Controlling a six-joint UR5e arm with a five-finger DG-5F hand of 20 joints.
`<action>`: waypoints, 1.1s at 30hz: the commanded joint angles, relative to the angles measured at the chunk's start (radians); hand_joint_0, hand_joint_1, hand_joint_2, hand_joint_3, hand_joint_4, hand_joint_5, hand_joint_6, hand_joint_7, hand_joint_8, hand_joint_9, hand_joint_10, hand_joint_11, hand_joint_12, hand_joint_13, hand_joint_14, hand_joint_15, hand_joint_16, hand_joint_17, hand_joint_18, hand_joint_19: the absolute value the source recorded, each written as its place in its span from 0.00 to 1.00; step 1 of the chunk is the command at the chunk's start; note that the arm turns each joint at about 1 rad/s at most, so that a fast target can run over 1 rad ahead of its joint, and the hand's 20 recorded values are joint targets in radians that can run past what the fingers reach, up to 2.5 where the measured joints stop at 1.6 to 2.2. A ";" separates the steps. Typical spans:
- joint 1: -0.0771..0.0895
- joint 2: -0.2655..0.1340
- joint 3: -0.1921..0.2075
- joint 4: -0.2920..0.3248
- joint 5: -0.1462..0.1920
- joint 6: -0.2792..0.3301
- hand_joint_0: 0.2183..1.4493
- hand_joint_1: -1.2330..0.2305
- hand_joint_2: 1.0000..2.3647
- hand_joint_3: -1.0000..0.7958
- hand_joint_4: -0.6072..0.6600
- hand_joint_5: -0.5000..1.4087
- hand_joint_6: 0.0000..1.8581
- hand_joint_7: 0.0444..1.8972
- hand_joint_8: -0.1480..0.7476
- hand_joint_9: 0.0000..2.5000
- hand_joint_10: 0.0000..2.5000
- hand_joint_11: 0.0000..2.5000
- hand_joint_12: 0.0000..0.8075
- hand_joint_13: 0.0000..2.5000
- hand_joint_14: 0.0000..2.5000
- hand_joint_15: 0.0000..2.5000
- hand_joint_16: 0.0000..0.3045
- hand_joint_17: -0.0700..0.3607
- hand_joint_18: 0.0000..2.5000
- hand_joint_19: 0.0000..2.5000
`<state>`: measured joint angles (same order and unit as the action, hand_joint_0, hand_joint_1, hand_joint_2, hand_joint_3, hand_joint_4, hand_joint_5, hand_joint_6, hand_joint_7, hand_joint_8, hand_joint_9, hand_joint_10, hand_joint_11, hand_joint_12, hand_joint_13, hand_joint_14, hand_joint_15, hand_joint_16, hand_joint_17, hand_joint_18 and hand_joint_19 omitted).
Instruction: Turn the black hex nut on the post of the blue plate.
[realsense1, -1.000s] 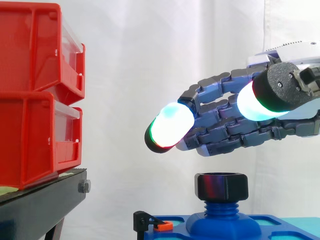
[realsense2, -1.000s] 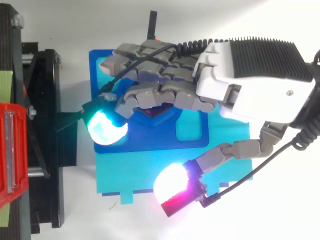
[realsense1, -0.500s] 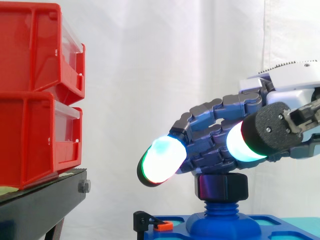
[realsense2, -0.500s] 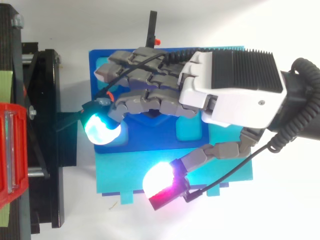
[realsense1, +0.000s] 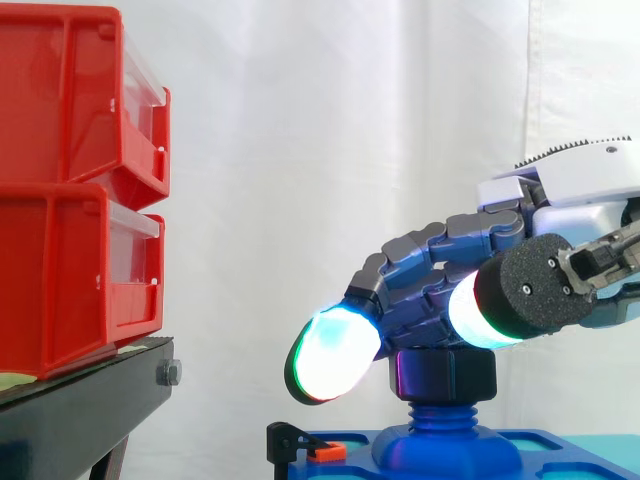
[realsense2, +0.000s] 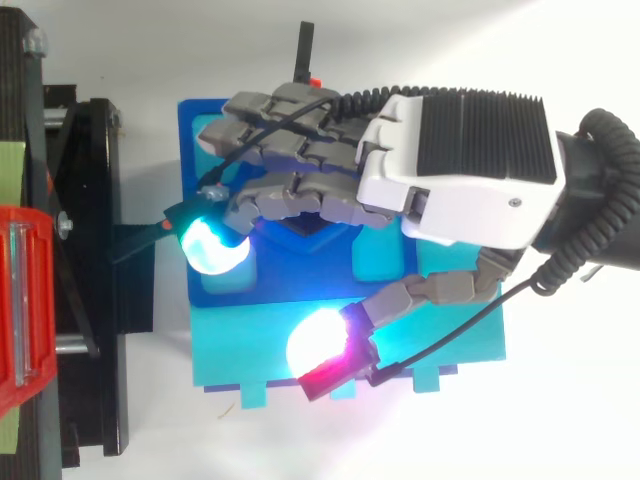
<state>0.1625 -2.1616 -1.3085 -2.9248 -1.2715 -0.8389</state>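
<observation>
The black hex nut sits on the threaded blue post rising from the blue plate. My hand reaches in from the right and hovers low over the nut. Its relaxed, slightly bent fingers lie across the nut's top and hide most of it from above. One glowing fingertip hangs past the nut's left side. The thumb pad stands off on the near side, apart from the nut. The hand is open and holds nothing.
Two stacked red bins stand on a black stand at the left. A small black clip with an orange piece sits at the plate's left edge. A cyan plate lies under the blue one.
The hand has come down from well above the nut until its fingers lie on the nut's top. The thumb has swung in closer to the plate.
</observation>
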 joint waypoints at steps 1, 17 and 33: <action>-0.003 0.000 0.000 -0.005 -0.003 -0.019 0.15 0.43 0.00 0.28 0.55 0.11 0.27 0.33 0.35 0.00 0.00 0.00 0.41 0.00 0.00 0.00 0.16 0.42 0.00 0.00; -0.017 0.000 0.000 -0.011 -0.055 -0.054 0.15 0.43 0.00 0.28 0.55 0.11 0.27 0.33 0.35 0.00 0.00 0.00 0.41 0.01 0.00 0.00 0.16 0.42 0.00 0.00; -0.041 0.000 0.038 -0.062 -0.083 -0.088 0.14 0.45 0.00 0.28 0.57 0.11 0.27 0.36 0.36 0.00 0.00 0.00 0.42 0.02 0.00 0.00 0.16 0.42 0.00 0.00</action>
<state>0.1258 -2.1607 -1.2725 -2.9835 -1.3517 -0.9207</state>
